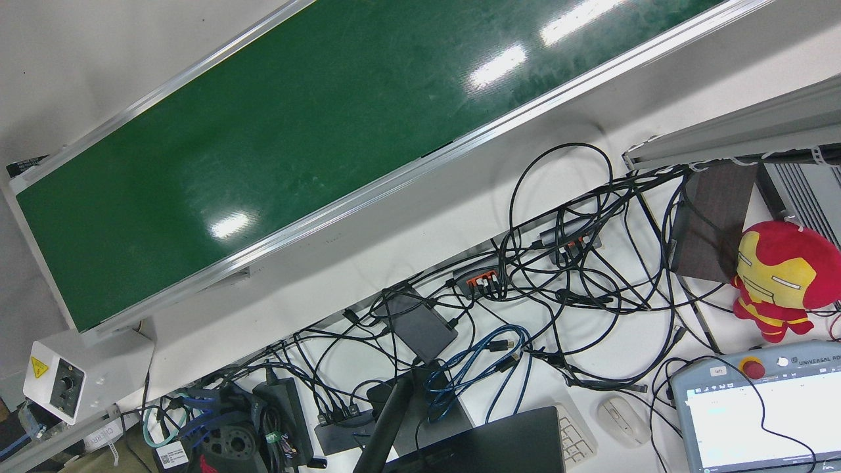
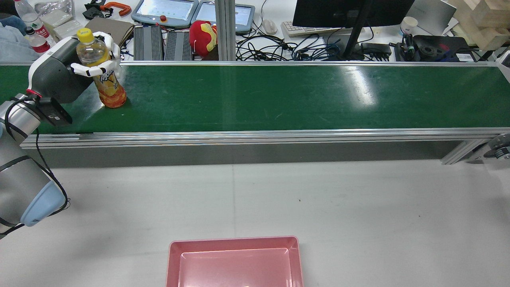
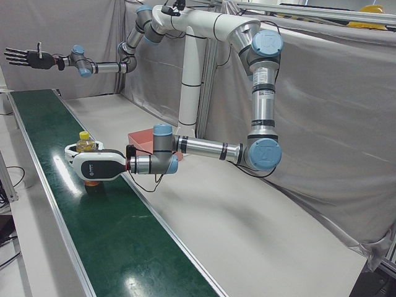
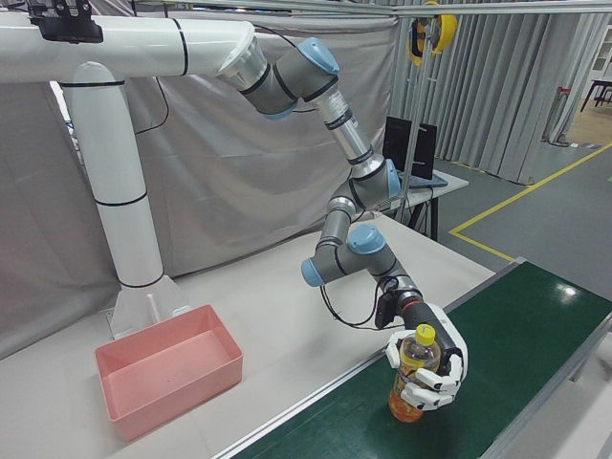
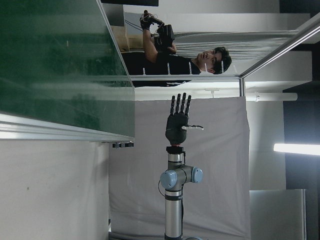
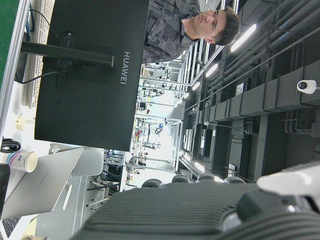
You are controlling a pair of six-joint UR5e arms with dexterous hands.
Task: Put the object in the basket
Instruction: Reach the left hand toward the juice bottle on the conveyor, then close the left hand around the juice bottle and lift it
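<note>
A clear bottle (image 2: 108,85) of orange drink with a yellow cap stands upright on the green conveyor belt (image 2: 279,95) at its left end in the rear view. My left hand (image 2: 65,75) is shut on it, white fingers (image 2: 89,70) wrapped around its upper half. The right-front view shows the same grasp, with the hand (image 4: 449,361) around the bottle (image 4: 414,356). The left-front view shows the hand (image 3: 96,167) and the bottle (image 3: 85,142) too. The pink basket (image 2: 233,241) sits empty at the near table edge. My right hand (image 3: 28,57) is open, raised high over the belt's far end.
Behind the belt lies a desk with tangled cables (image 1: 565,276), a monitor (image 2: 350,12), teach pendants (image 2: 165,11) and a red-yellow plush toy (image 2: 203,36). Grey tabletop (image 2: 318,199) lies between the belt and the basket. The arms' white pedestal (image 4: 124,220) stands behind the basket (image 4: 167,368).
</note>
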